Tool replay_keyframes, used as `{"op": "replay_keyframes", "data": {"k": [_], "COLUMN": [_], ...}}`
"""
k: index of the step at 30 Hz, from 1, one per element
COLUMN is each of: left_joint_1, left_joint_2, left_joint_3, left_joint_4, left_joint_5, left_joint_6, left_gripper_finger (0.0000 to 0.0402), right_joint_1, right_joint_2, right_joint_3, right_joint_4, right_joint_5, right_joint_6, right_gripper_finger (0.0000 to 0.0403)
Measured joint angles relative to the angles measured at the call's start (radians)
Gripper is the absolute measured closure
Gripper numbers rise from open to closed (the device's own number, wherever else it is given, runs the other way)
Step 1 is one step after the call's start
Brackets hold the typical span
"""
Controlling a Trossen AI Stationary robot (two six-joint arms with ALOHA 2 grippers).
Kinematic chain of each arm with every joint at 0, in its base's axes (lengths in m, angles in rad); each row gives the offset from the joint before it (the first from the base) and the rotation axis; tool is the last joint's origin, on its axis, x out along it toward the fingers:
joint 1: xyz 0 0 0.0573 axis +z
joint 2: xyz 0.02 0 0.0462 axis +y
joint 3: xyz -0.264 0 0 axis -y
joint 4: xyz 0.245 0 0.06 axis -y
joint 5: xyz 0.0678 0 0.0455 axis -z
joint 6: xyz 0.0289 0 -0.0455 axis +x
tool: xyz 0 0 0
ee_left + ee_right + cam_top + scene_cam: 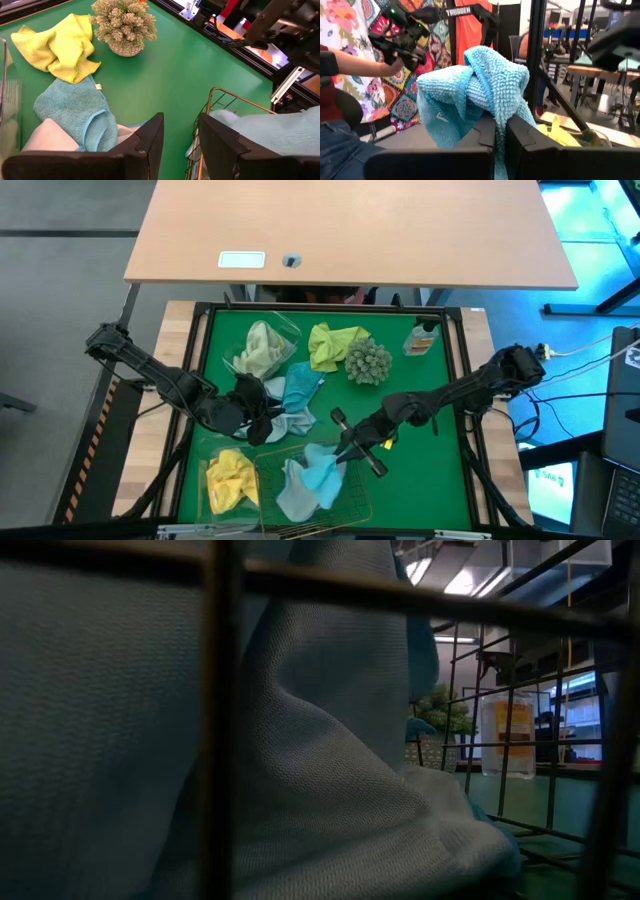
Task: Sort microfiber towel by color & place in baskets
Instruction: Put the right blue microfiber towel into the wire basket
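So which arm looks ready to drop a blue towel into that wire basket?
The right. Its gripper is shut on a light blue towel directly over the gold wire basket. The left gripper is open and empty, over the towels beside the basket.

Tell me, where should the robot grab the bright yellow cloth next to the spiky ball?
Probably from straight above, on a raised fold near the middle of the bright yellow cloth. It lies crumpled on the green mat, so flat edges offer little to pinch. Approach from the side away from the spiky ball.
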Motion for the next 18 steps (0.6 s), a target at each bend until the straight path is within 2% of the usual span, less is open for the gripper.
{"op": "replay_keyframes", "data": {"k": [6, 13, 18], "left_joint_1": [0.0, 0.0, 0.0], "left_joint_2": [0.0, 0.0, 0.0], "left_joint_3": [0.0, 0.0, 0.0], "left_joint_4": [0.0, 0.0, 0.0], "left_joint_5": [0.0, 0.0, 0.0], "left_joint_6": [0.0, 0.0, 0.0], "left_gripper_finger": [0.0287, 0.0287, 0.0287], "right_joint_1": [0.0, 0.0, 0.0], "right_joint_2": [0.0, 0.001, 0.001], "right_joint_3": [0.0, 0.0, 0.0], "right_joint_4": [-0.081, -0.352, -0.529], "right_joint_5": [0.0, 0.0, 0.0], "right_joint_6": [0.0, 0.084, 0.087], "right_gripper_finger": [0.0391, 0.0391, 0.0391]}}
